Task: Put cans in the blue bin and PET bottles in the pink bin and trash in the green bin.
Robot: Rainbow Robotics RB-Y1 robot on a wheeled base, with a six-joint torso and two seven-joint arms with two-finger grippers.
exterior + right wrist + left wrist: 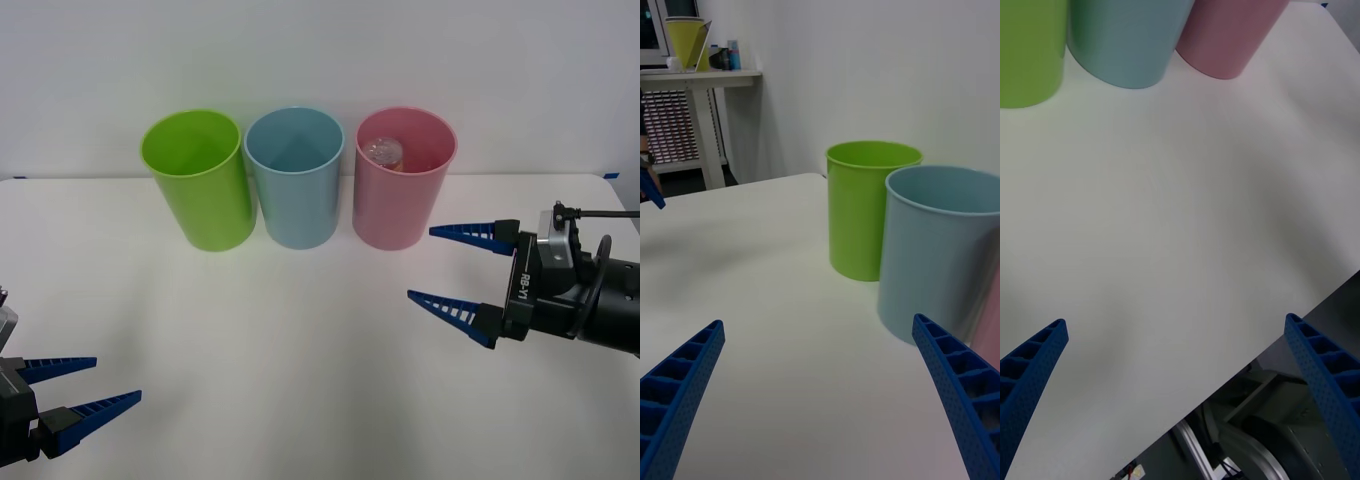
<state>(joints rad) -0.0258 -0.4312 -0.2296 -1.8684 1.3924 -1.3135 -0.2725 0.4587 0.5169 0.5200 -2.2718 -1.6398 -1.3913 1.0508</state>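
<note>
A white table point(300, 330) is seen spanning the front view, backed by a plain white wall point(320, 50). In the right wrist view, a pale side table point(704, 79) is seen against the far wall, well apart from the main table; a yellow funnel-shaped container point(686, 41) and a few small bottles point(728, 56) are set on its top. Beneath it, a rack of reddish slats point(674, 124) is visible
</note>
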